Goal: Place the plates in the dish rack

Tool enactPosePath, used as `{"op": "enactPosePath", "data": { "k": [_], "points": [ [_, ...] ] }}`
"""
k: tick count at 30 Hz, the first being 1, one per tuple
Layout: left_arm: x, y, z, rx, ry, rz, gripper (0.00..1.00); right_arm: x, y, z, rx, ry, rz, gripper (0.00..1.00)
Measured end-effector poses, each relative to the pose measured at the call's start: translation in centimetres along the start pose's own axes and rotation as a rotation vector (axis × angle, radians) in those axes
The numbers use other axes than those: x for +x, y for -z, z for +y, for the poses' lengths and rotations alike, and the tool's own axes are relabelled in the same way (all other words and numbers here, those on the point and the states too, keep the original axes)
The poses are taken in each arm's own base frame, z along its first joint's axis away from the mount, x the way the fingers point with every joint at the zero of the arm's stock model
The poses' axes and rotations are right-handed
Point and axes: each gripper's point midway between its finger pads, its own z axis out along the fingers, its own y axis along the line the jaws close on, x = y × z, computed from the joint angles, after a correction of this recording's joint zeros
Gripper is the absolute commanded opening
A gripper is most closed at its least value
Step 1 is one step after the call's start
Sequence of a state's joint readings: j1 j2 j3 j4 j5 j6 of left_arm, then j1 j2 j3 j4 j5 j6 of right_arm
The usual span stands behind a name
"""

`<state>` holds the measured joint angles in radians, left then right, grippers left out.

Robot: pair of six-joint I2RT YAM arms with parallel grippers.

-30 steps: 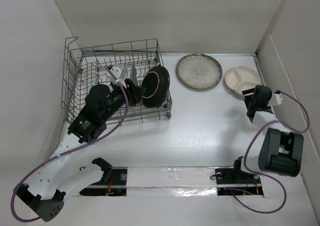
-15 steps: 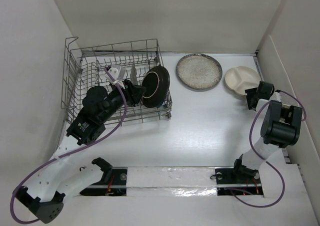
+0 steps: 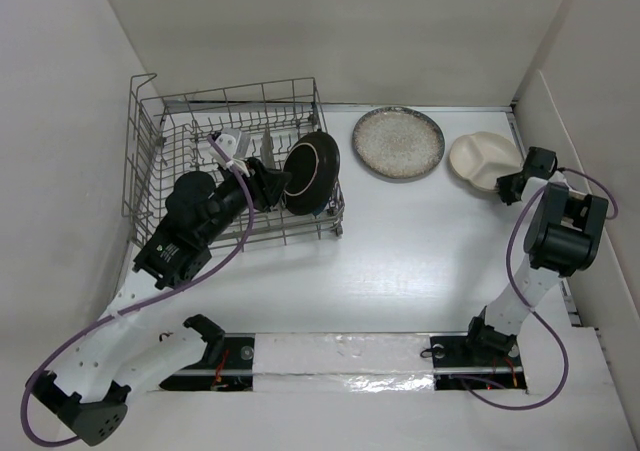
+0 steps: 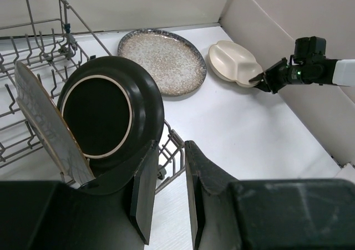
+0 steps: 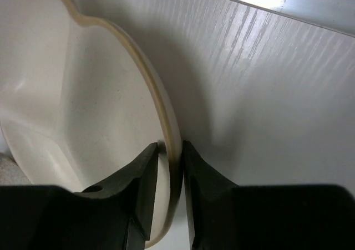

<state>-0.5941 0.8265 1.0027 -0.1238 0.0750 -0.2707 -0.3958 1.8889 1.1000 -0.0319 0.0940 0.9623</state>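
From above, the left arm (image 3: 190,226) reaches over the near wall of the dish rack (image 3: 240,93), which stands at the far left of the counter (image 3: 400,261). The left end effector (image 3: 268,179) sits just beside a dark plate (image 3: 312,168) that stands on its edge at the right end of the rack. A speckled plate (image 3: 398,143) lies flat on the counter beside the rack, and a cream divided plate (image 3: 480,156) lies further right. The right arm (image 3: 560,236) is bent upward, with the right end effector (image 3: 508,186) at the near right rim of the divided plate. In the left wrist view, the two fingers (image 4: 145,192) leave only a narrow gap with nothing between them; the dark plate's lower rim is just left of them. A grey patterned plate (image 4: 41,120) leans between the tines to the left of the dark plate. In the right wrist view, the fingers (image 5: 143,178) are pressed on both sides of the divided plate's rim, so this end effector grips it.
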Motion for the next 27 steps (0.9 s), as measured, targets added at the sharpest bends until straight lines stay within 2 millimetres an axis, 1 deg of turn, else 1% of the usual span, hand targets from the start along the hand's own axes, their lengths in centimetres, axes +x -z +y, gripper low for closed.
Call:
{"op": "enactPosePath", "data": {
  "k": [2, 3, 6, 8, 10, 12, 15, 17, 19, 22, 24, 25, 26, 27],
  "points": [
    [-0.1, 0.1, 0.0, -0.003, 0.0, -0.004, 0.23, -0.2, -0.4, -0.1, 0.015, -0.006, 0.021, 0.23],
    [-0.1, 0.1, 0.1, -0.004, 0.0, -0.004, 0.23, -0.4, -0.5, 0.0, 0.017, -0.005, 0.027, 0.0],
    [-0.1, 0.0, 0.1, -0.007, 0.0, -0.004, 0.23, -0.7, -0.7, 0.5, -0.01, -0.005, 0.046, 0.0],
    [-0.1, 0.0, 0.1, -0.008, 0.0, -0.004, 0.23, -0.6, -0.7, 0.3, -0.023, -0.009, 0.039, 0.0],
    [-0.1, 0.0, 0.1, -0.008, 0.0, -0.003, 0.23, -0.3, 0.0, -0.6, -0.043, -0.022, 0.022, 0.0],
    [0.0, -0.1, 0.1, -0.007, 0.0, 0.0, 0.23, 0.3, 1.8, -2.2, -0.047, -0.033, 0.01, 0.0],
    [0.4, -0.3, 0.1, -0.001, 0.001, 0.013, 0.23, 1.1, 5.3, -4.5, -0.04, -0.027, -0.005, 0.0],
    [0.7, -0.6, 0.0, 0.004, 0.003, 0.028, 0.24, 1.3, 7.6, -5.5, -0.039, -0.006, -0.017, 0.0],
    [1.1, -0.8, -0.1, 0.012, 0.007, 0.042, 0.26, 1.3, 9.8, -5.8, -0.048, 0.013, -0.038, 0.0],
    [1.3, -0.9, -0.5, 0.031, 0.023, 0.054, 0.26, 0.8, 13.0, -5.1, -0.101, 0.036, -0.068, 0.0],
    [1.4, -0.9, -0.8, 0.049, 0.034, 0.06, 0.29, 0.3, 15.3, -3.5, -0.179, 0.052, -0.088, 0.0],
    [1.4, -0.9, -1.1, 0.06, 0.043, 0.062, 0.32, 0.1, 16.5, -2.6, -0.231, 0.059, -0.096, 0.0],
    [1.5, -1.0, -1.3, 0.073, 0.051, 0.065, 0.36, 0.2, 17.2, -1.7, -0.273, 0.066, -0.094, 0.0],
    [1.5, -1.1, -1.6, 0.088, 0.058, 0.071, 0.44, 0.2, 18.9, -0.3, -0.35, 0.076, -0.099, 0.0]
  ]
}}
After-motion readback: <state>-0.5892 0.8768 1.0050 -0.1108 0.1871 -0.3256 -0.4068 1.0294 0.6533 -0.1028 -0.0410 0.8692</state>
